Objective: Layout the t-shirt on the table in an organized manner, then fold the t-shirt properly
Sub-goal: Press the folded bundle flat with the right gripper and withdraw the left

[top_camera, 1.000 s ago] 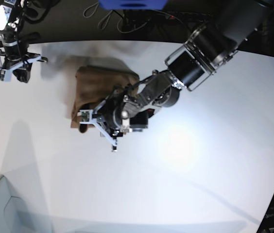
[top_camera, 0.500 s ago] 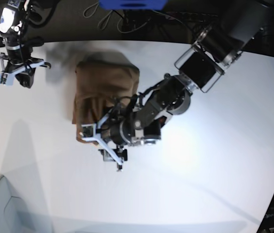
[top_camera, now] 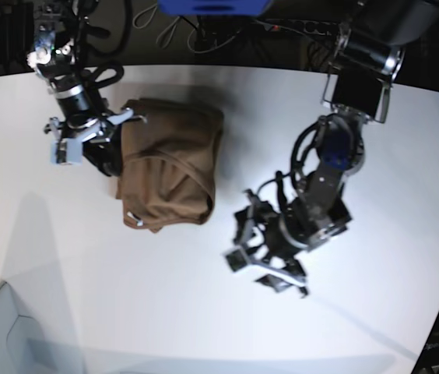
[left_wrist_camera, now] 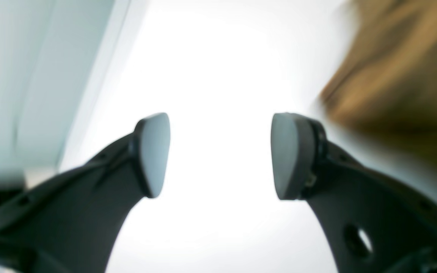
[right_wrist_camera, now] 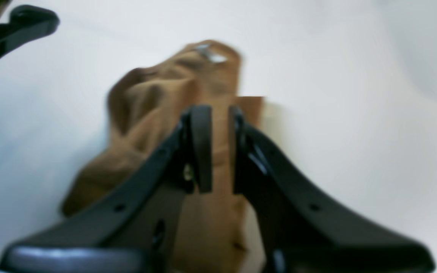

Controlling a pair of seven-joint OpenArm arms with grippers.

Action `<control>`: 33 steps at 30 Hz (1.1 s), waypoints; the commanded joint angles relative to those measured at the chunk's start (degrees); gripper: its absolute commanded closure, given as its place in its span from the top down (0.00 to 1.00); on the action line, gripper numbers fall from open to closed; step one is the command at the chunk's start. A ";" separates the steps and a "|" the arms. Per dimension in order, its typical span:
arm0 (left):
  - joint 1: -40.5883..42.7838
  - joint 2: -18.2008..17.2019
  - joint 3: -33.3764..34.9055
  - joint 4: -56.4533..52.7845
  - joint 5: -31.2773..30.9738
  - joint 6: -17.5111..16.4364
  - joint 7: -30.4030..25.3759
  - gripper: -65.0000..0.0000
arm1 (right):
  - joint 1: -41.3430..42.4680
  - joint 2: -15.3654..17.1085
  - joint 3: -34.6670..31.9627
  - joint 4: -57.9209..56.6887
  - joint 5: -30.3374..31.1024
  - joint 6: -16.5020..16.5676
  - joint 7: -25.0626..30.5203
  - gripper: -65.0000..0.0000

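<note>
White surface [top_camera: 375, 156] under bright glare, dark floor and cables behind. T-shirt [top_camera: 169, 167] lay bunched toward the far-left part of the surface in base view, a rumpled brown heap, collar tag showing white in the R wrist view. R gripper [top_camera: 87, 140] sat at the shirt's left edge; wrist view showed its jaws nearly closed with nothing between them, so not grasping the t-shirt. L gripper [top_camera: 270, 265] hung apart from the cloth over bare surface, jaws spread, nothing in them. Step, as I judged: layout, not folding yet. Next move likely calls for the grippers to take opposite edges so both can pull the cloth flat
</note>
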 commanded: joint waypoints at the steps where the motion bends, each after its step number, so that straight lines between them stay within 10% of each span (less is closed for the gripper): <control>1: -0.25 -0.34 -3.57 1.70 -0.26 0.64 0.27 0.61 | -0.01 0.16 -1.68 1.30 0.59 0.22 1.80 0.10; 12: 11.71 -4.30 -30.73 9.61 -0.35 0.64 7.13 0.61 | 5.09 0.25 -14.69 -7.14 0.59 0.22 1.80 0.10; 25: 23.05 -3.77 -36.80 17.17 -0.08 0.64 7.21 0.61 | 8.60 0.42 -16.80 -24.73 0.59 0.22 9.44 0.10; 33: 25.42 -3.68 -36.80 17.43 -0.08 0.64 7.21 0.61 | 5.44 3.24 -16.09 -13.74 0.59 0.22 13.31 0.10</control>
